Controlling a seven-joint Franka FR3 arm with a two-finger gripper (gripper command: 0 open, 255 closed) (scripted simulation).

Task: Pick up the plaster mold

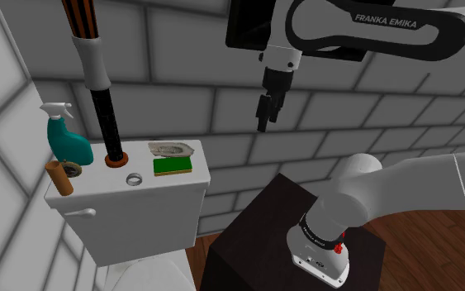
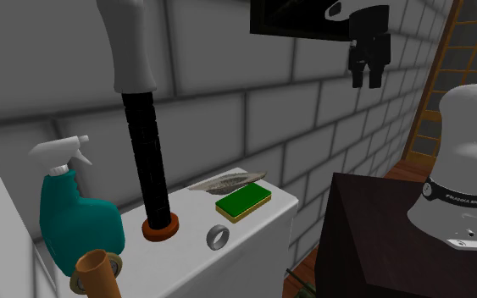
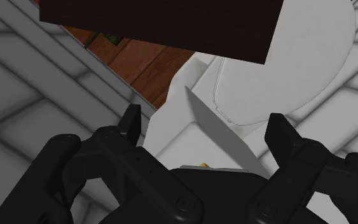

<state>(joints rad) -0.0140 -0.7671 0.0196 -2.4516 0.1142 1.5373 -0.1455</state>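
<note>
The plaster mold [image 1: 173,150] is a flat, pale grey, rough-edged piece lying at the back of the white toilet tank lid [image 1: 115,192], toward the shoulder view's right. In the second exterior view the mold [image 2: 226,181] lies just behind a green sponge [image 2: 244,202]. My black gripper [image 1: 264,124] hangs high in the air, well to the right of the tank and above the mold's level, pointing down. It [image 2: 367,78] also shows in front of the tiled wall. In the wrist view the gripper [image 3: 204,127] is open, fingers [image 3: 131,121] apart with nothing between them.
On the lid also stand a teal spray bottle [image 1: 65,140], a black plunger [image 1: 106,116] on an orange base, a brown cylinder [image 1: 59,178] and a flush button ring [image 1: 136,178]. The green sponge [image 1: 173,165] touches the mold's front. The dark stand [image 1: 288,223] sits right of the tank.
</note>
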